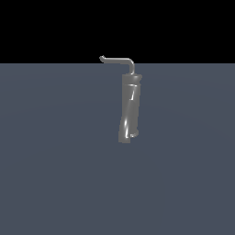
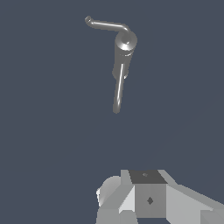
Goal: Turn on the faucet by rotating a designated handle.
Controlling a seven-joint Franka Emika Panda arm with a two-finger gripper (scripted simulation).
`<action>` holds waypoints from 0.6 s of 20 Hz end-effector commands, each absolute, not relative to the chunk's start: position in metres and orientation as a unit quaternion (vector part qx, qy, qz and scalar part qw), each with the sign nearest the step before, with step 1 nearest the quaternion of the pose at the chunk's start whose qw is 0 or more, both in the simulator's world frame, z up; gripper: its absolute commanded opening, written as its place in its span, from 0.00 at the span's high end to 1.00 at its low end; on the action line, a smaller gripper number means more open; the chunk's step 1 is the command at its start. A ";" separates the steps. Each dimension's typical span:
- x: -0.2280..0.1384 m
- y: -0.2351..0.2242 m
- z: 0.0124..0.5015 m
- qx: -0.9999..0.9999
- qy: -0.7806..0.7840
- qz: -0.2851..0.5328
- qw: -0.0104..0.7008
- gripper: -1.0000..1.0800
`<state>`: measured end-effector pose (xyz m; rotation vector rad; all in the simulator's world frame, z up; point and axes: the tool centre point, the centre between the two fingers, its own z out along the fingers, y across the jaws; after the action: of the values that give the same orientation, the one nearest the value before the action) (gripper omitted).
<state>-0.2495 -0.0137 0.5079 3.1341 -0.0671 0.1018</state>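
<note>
Gripper fills my wrist view's near edge, fingers out of sight, so I cannot tell its state | faucet stands upright on the floor, well apart from it | handle on top, untouched, reaches toward exterior view's left

Only the faucet stands on the open floor.
</note>
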 end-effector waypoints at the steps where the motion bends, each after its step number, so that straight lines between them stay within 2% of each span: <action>1: -0.250 -0.014 0.508 0.999 -0.021 0.032 0.003 1.00; 12: -0.246 -0.012 0.514 0.999 -0.014 0.036 -0.020 1.00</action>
<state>-0.2458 -0.0124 0.5135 3.1771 -0.0464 0.1134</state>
